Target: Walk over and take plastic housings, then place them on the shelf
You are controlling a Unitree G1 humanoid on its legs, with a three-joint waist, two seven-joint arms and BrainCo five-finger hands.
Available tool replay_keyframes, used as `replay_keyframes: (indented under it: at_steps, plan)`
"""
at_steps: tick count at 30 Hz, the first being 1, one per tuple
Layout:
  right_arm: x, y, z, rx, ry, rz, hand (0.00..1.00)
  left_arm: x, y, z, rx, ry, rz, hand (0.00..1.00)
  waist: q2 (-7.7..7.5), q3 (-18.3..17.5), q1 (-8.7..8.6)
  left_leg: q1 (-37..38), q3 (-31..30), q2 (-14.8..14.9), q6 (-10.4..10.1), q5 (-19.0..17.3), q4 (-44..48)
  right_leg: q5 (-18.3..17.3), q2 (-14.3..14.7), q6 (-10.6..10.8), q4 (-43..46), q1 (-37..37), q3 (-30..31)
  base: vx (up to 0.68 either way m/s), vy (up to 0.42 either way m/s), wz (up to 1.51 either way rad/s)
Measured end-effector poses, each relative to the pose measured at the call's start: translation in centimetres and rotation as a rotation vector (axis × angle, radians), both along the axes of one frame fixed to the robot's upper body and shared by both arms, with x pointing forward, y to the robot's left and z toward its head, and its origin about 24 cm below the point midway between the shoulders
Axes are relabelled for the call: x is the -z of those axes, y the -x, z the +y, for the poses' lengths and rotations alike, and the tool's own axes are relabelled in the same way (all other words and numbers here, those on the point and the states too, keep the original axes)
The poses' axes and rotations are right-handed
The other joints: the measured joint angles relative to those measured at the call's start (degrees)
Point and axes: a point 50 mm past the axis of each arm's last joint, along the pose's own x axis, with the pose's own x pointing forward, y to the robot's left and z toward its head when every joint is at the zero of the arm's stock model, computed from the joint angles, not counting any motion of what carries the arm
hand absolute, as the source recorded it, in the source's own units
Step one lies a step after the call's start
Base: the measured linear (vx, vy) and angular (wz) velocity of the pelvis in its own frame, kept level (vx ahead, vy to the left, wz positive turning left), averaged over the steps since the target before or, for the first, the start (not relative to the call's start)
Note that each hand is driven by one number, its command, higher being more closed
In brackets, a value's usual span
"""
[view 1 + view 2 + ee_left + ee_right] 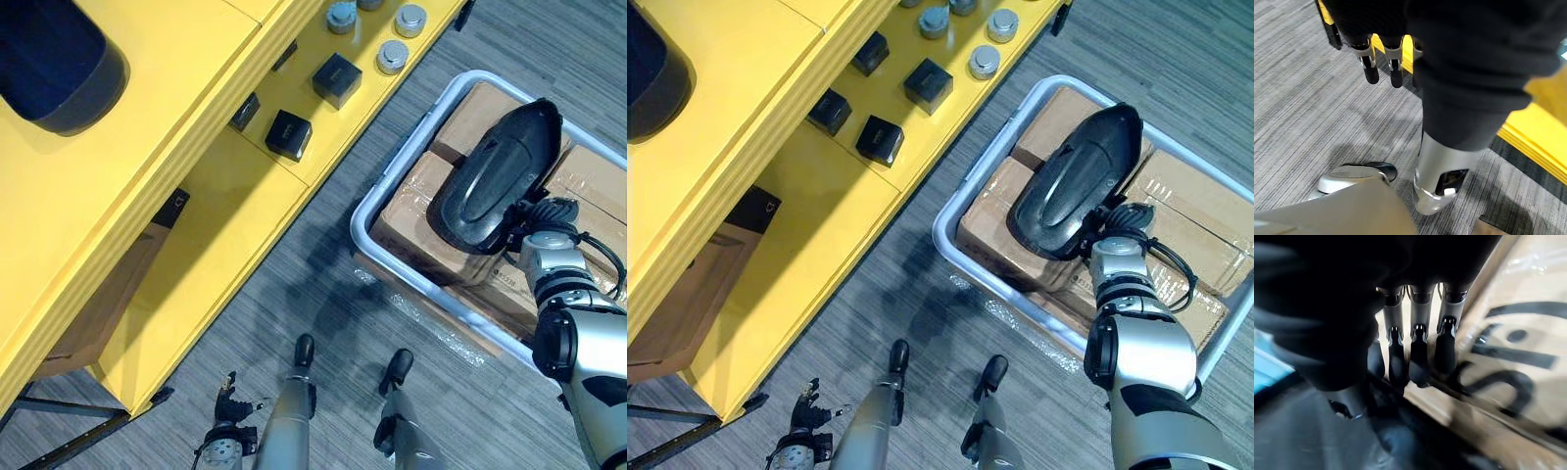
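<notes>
Right wrist view: right hand point(1418, 342) rests nearly straight-fingered against the edge of the plastic housing point(495, 176), clasping nothing; curl fingers beneath it before lifting.

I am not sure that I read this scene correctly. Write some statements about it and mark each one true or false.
1. A black plastic housing lies over the cardboard boxes in the white-framed cart, with the right hand at it. True.
2. The left hand holds a housing. False: it hangs open above the grey floor and holds nothing.
3. A second dark housing rests on top of the yellow shelf. True.
4. The small black boxes stand on the floor. False: they stand on a lower board of the shelf, near grey round metal pieces.
</notes>
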Motion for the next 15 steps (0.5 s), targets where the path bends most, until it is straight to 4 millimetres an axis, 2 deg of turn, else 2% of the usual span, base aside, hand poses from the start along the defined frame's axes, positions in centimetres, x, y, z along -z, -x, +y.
replay_keyframes:
  at_steps: [5, 8, 10, 11, 12, 14, 15]
  plan:
    - [0.2, 0.2, -0.4, -0.041, 0.013, 0.06, 1.0, -0.5, -0.3, -0.5, 0.005, 0.039, -0.029, 0.0, 0.04, 0.2, -0.48, 1.6, -1.0, -0.2, 0.0, 0.0, 0.3, 0.0, 0.1, 0.0, -0.7, 2.6, -1.0, 0.02, 0.041, 0.11]
    - [-0.4, 0.0, -0.3, -0.069, 0.151, 0.099, 1.0, -1.7, -0.7, -1.2, 0.02, 0.073, -0.098, 0.0, 0.01, 0.3, -0.49, 4.4, -0.8, 0.1, -0.1, -0.3, 0.3, 0.0, 0.3, 0.0, -1.0, 5.5, -0.9, 0.0, 0.02, -0.01]
    - [-2.0, -0.3, 0.5, -0.104, 0.386, 0.086, 1.0, -3.5, -1.2, -1.9, 0.044, 0.086, -0.19, 0.0, -0.35, 0.0, -1.1, 6.4, 0.7, 0.3, -0.1, -0.6, 0.0, 0.0, 0.3, 0.0, -1.0, 6.5, 0.6, -0.02, 0.031, -0.24]
    - [-2.4, -0.3, 0.8, -0.117, 0.449, 0.077, 1.0, -4.1, -1.3, -2.2, 0.064, 0.078, -0.222, 0.0, -0.53, -0.2, -1.54, 6.7, 1.2, 0.4, -0.1, -0.6, -0.1, 0.0, 0.2, 0.0, -1.0, 6.5, 1.0, -0.03, 0.032, -0.34]
    - [-2.8, -0.2, 1.6, -0.144, 0.547, 0.046, 1.0, -5.8, -1.3, -2.5, 0.095, 0.063, -0.297, 0.0, -1.13, -0.6, -2.17, 7.6, 2.1, 0.5, -0.1, -0.5, -0.7, 0.0, 0.2, 0.0, -1.0, 6.5, 2.1, 0.01, 0.028, -0.36]
    - [-1.7, 0.4, 2.8, -0.19, 0.725, 0.044, 1.0, -8.2, -1.5, -3.0, 0.15, 0.016, -0.404, 0.0, -2.14, -2.8, -3.31, 9.9, 4.1, 0.8, -0.1, -0.5, -2.4, 0.0, 0.3, 0.0, -1.0, 7.1, 3.7, 0.05, 0.025, -0.4]
    - [-1.4, 0.6, 3.2, -0.202, 0.748, 0.036, 1.0, -8.6, -1.6, -3.0, 0.156, 0.013, -0.425, 0.0, -2.25, -3.0, -3.92, 11.0, 4.4, 0.9, -0.1, -0.5, -2.9, 0.0, 0.3, 0.0, -1.1, 7.8, 4.0, 0.09, 0.013, -0.3]
